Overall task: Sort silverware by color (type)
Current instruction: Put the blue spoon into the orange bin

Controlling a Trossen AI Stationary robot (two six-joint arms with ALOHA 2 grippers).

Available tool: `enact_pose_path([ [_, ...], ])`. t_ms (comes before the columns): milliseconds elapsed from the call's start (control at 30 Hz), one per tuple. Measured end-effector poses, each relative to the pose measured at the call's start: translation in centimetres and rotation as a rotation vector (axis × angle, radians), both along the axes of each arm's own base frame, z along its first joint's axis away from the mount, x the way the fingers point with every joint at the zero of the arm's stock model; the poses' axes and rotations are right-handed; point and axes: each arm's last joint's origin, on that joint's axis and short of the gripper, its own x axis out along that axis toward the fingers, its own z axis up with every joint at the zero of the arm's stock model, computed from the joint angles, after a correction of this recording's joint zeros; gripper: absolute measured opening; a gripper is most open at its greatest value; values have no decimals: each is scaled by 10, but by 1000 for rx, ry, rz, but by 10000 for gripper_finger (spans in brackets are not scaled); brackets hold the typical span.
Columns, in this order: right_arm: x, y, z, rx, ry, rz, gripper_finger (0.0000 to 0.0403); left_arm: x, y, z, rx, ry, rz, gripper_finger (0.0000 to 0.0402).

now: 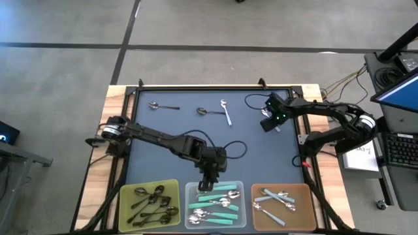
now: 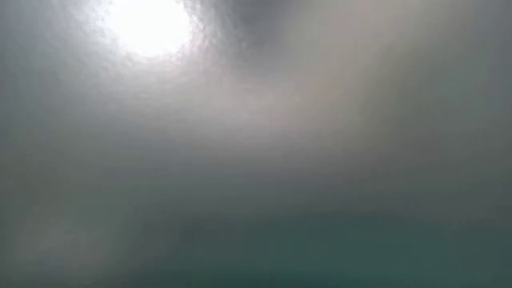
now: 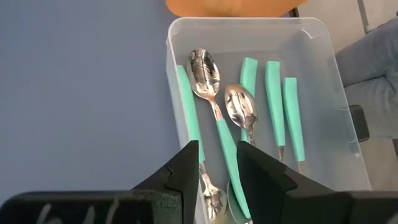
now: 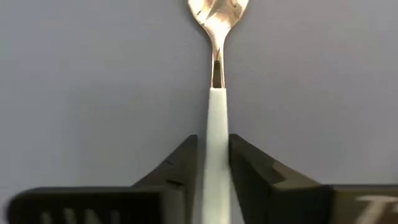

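My left gripper (image 1: 210, 181) (image 3: 219, 165) hovers open over the far end of the clear middle tray (image 3: 311, 37). Several teal-handled spoons (image 3: 273, 93) lie in that tray. One teal handle (image 3: 227, 146) runs under the gap between the fingers. My right gripper (image 1: 269, 123) (image 4: 213, 158) is over the mat's far right part, closing on a light-handled spoon (image 4: 217, 81). Two dark metal spoons (image 1: 160, 106) (image 1: 208, 112) and one light-blue-handled spoon (image 1: 226, 112) lie flat on the far part of the mat. The low view shows only glare. My right gripper is closing its two fingers around the spoon's pale handle (image 4: 214, 118), one on each side. The shiny bowl (image 4: 217, 9) points away beyond the fingertips. The handle's free end is out of view. Whether the spoon is lifted off the mat, I cannot tell.
Three trays sit along the mat's near edge: a yellow-green one (image 1: 129, 193) with dark spoons, the clear one (image 1: 191, 189), and an orange one (image 1: 307, 190) with light-blue-handled spoons. The mat's middle (image 1: 170, 127) is bare. A cable (image 1: 251, 99) loops near the right arm.
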Motion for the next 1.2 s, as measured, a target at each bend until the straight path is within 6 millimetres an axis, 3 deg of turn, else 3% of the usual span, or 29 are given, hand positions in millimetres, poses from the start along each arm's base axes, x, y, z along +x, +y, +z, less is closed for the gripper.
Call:
enact_pose_path([
  [100, -1, 0, 1, -7, -7, 2, 29, 1, 3, 0, -3, -1, -4, 91],
  [233, -4, 2, 10, -31, -48, -14, 28, 1, 5, 0, 6, -6, -13, 91],
  [400, -8, 14, 37, -31, -196, -49, 28, 0, 6, -1, 8, 5, -12, 91],
  [533, -6, 33, 68, 11, -449, 24, 28, 1, 6, 0, 13, -6, -22, 91],
  [867, -5, 114, 112, 145, -736, 254, 28, 4, 5, 2, 19, -59, -43, 91],
  [1200, -21, 203, 118, 326, -709, 575, 28, 3, -4, 3, 10, -70, -53, 91],
])
